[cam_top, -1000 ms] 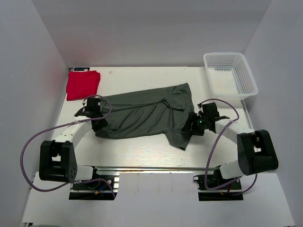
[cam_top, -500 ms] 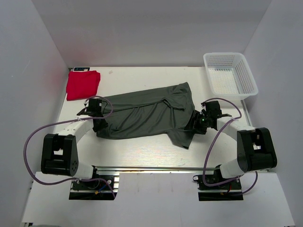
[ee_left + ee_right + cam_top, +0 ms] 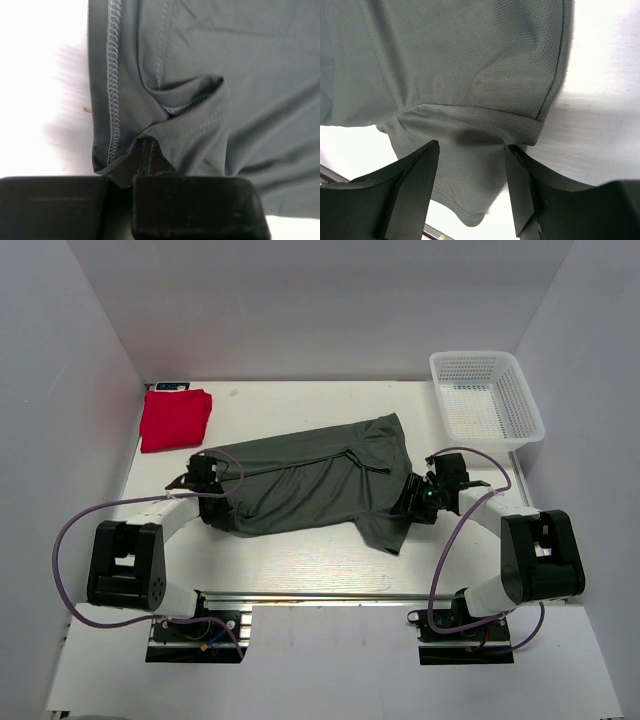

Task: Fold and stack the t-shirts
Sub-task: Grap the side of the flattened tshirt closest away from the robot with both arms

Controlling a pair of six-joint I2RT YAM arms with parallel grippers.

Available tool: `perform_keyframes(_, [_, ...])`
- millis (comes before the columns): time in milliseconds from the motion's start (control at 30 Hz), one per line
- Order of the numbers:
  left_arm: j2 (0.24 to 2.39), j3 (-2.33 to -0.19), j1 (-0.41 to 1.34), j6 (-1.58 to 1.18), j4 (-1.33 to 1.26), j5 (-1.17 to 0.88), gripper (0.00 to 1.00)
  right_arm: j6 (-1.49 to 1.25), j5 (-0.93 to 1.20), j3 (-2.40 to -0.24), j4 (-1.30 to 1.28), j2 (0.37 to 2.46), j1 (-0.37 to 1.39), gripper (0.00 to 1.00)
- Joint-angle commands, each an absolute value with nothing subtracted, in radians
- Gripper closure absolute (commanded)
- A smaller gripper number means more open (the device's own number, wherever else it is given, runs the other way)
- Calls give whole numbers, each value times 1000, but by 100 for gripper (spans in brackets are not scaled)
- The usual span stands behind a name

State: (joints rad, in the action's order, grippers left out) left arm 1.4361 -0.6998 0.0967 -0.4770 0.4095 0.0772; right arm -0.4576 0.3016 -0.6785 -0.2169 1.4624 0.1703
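The dark grey-green t-shirt [image 3: 310, 485] lies spread across the middle of the table, partly folded lengthwise. My left gripper [image 3: 203, 483] is at its left edge, shut on a pinch of the stitched hem [image 3: 150, 145]. My right gripper [image 3: 418, 498] is at the shirt's right edge, open, with its fingers [image 3: 415, 185] straddling the shirt's cloth [image 3: 470, 145] without closing on it. The bright red t-shirt [image 3: 175, 418] lies folded at the far left corner.
A white mesh basket [image 3: 486, 398] stands at the far right corner. White walls enclose the table on the left, back and right. Purple cables loop from both arms near the front edge.
My left gripper has shifted slightly right along the shirt's left edge, pulling the hem in. My right gripper has edged a little to the right, along with the shirt's right edge.
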Motion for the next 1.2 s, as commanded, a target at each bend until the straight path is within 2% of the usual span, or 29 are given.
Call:
perform_keyframes(0, [1358, -673, 107, -488, 411, 31, 100, -425, 259, -680, -291, 1474, 163, 39])
perform_keyframes(167, [1250, -661, 107, -557, 483, 47, 100, -429, 256, -672, -293, 1471, 163, 40])
perform_keyframes(333, [1194, -707, 107, -626, 682, 126, 100, -422, 255, -672, -293, 1468, 164, 40])
perform_keyframes(633, [1074, -669, 107, -752, 903, 95, 100, -433, 232, -649, -295, 1460, 158, 40])
perform_keyframes(933, [962, -690, 107, -1018, 1117, 241, 100, -436, 232, -634, -298, 1453, 144, 40])
perform_keyframes(967, [962, -690, 107, -1019, 1117, 241, 97, -434, 241, -635, -298, 1451, 147, 39])
perform_keyframes(1067, [948, -680, 107, -1019, 1092, 271, 64, -410, 250, -637, -295, 1439, 146, 36])
perform_keyframes(1100, [948, -680, 107, -990, 1060, 272, 57, -403, 250, -635, -290, 1413, 144, 32])
perform_keyframes(1167, [948, -670, 107, -927, 938, 244, 47, -379, 264, -632, -284, 1387, 149, 29])
